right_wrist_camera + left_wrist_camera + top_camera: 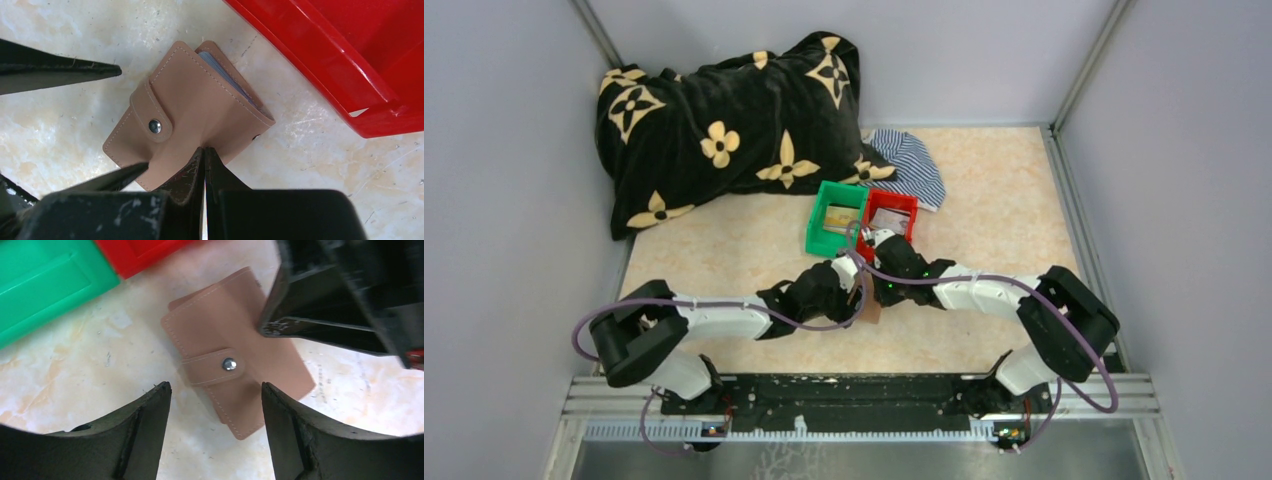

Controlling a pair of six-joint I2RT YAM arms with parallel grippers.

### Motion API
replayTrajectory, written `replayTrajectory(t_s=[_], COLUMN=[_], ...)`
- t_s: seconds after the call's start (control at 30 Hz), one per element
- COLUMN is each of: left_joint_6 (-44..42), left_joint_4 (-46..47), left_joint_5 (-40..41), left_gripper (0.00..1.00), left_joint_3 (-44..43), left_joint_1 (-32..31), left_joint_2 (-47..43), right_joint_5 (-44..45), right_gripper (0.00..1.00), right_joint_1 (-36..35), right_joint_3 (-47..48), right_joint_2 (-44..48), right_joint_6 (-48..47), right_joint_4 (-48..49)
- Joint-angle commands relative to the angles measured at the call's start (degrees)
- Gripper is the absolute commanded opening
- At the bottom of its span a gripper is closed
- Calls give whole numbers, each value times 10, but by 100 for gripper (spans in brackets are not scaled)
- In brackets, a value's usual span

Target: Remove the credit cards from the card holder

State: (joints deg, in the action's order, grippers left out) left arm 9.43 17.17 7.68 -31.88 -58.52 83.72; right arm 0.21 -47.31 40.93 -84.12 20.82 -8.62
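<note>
As right tool [202, 159] pinches, card holder [192, 100] lies closed.

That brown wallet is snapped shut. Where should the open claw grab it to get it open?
The strap tab, at its rounded free end beside the snap, the only lip on the flat card holder. The left gripper should come from above, while the right gripper seems to pinch an edge.

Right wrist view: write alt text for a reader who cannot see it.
A closed tan card holder, its tab snapped shut, lies on a marbled table beside the corner of a red bin. The right gripper is shut with its tips against the holder's near edge, and the left gripper's fingers reach in from the left.
</note>
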Motion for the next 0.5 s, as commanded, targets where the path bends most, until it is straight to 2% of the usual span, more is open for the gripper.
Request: replayTrajectory(t_s=[0.0,0.2,0.37,0.47], left_joint_6=[12,27,27,25], left_joint_4=[-9,9,3,-4], left_joint_5=[61,44,35,35], left_gripper=[71,64,45,24], left_joint_3=[-23,-36,-48,-49], left_joint_1=[-4,-4,-4,-4], left_joint_2=[24,41,57,58], right_joint_5=[-34,-40,-39,-37], right_gripper=[0,0,0,0], right_joint_1=[2,2,2,2], right_joint_3=[-13,-24,-28,-29], right_joint_2=[2,4,4,3], right_joint_6=[13,14,14,13], right_joint_4=[21,32,34,36])
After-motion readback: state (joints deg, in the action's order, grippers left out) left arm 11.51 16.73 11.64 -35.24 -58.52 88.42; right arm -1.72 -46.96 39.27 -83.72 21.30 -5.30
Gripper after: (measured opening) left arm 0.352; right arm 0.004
